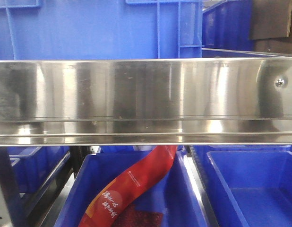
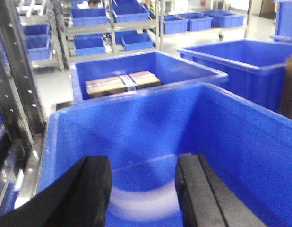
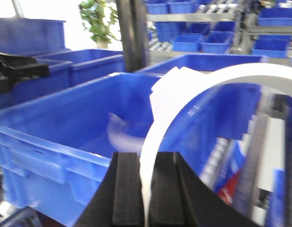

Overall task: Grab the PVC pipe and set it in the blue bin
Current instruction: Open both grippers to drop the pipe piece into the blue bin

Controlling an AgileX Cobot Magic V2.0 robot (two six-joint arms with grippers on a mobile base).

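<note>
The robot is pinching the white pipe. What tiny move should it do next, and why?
Probably ease the right gripper forward over the blue bin. It is shut on the curved white PVC pipe, and the bin's open top lies just ahead, so letting go here might miss.

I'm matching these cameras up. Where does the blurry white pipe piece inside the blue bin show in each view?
Front view: not in it.
Left wrist: blurry pipe piece low centre, in the blue bin beyond the open left gripper.
Right wrist: left of centre, behind the pipe clamped in the right gripper.
Shared landmark: that bin's inner wall.
</note>
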